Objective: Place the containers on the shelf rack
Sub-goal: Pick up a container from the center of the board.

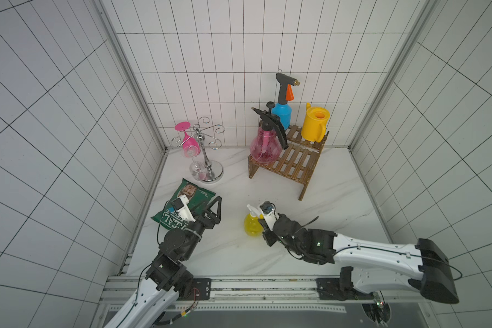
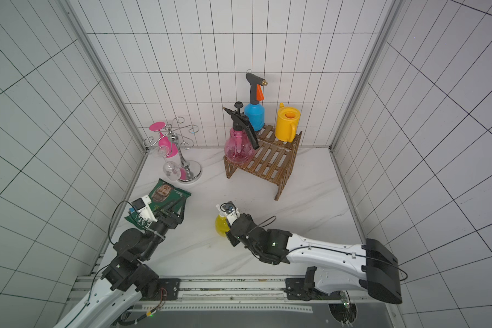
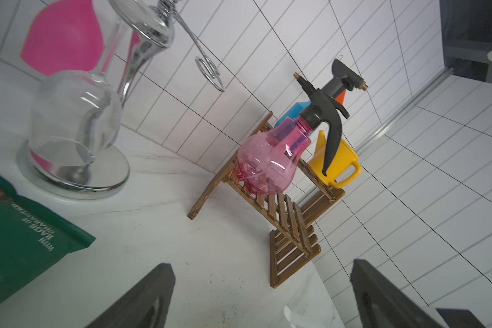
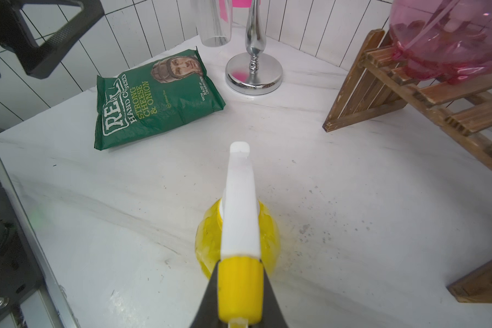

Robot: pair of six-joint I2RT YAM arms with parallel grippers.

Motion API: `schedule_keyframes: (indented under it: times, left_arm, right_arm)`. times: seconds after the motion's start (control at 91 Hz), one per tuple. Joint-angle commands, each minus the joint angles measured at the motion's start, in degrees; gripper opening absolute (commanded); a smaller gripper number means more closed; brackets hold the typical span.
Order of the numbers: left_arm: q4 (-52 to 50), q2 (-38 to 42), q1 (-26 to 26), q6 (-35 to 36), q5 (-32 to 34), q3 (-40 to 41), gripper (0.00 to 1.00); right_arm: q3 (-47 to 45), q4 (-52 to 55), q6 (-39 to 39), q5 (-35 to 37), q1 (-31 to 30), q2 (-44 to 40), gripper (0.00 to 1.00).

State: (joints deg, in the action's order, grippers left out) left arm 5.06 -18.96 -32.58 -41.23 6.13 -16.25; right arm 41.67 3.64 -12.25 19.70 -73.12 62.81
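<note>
A small yellow spray bottle [image 1: 252, 227] [image 2: 221, 225] [image 4: 210, 235] with a white spray head stands at the front middle of the table. My right gripper [image 1: 263, 224] [image 4: 240, 272] is shut on its yellow nozzle tip. The dark wooden shelf rack [image 1: 296, 164] [image 2: 270, 162] [image 3: 284, 210] stands at the back right. On its lower tier is the pink pump sprayer [image 1: 264, 147] [image 3: 267, 162]. The upper tier holds the blue trigger bottle [image 1: 282, 113] and the yellow watering can [image 1: 314, 125]. My left gripper [image 1: 210, 208] [image 3: 262, 265] hovers open and empty over the table's left side.
A green crisp bag [image 1: 182, 204] [image 4: 154, 99] lies at the front left under my left arm. Behind it stands a chrome glass holder [image 1: 208, 159] with a pink and a clear wine glass hanging from it. Tiled walls close in three sides.
</note>
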Motion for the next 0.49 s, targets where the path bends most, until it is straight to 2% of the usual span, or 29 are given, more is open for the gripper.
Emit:
schedule_keyframes:
  times: [0.0, 0.143, 0.231, 0.297, 0.374, 0.484]
  left_arm:
    - [9.19, -4.04, -0.14, 4.89, -14.41, 0.53, 0.98]
    - [19.81, -13.79, -0.35, 7.21, -29.52, -0.09, 0.98]
    - [25.65, -20.52, -2.17, 9.54, -37.02, -0.91, 0.97]
    - [25.11, -25.83, -4.48, 13.43, -39.76, -2.47, 0.96]
    - [22.75, -30.14, -6.53, 18.69, -42.07, -4.64, 0.95]
    - [19.32, -32.15, -6.84, 23.76, -42.73, -6.18, 0.95]
  right_arm:
    - [-3.98, 2.29, 6.15, -11.86, 7.17, -8.94, 0.00]
    - [-10.23, 4.43, 10.84, -20.30, 14.00, -22.12, 0.00]
    - [-13.38, 6.09, 12.24, -24.33, 17.00, -27.90, 0.00]
    - [-14.60, 6.97, 12.19, -29.71, 20.64, -30.07, 0.00]
    - [-15.79, 4.82, 10.84, -40.44, 25.77, -29.89, 0.00]
    - [-16.21, 1.44, 8.80, -53.41, 32.62, -26.47, 0.00]
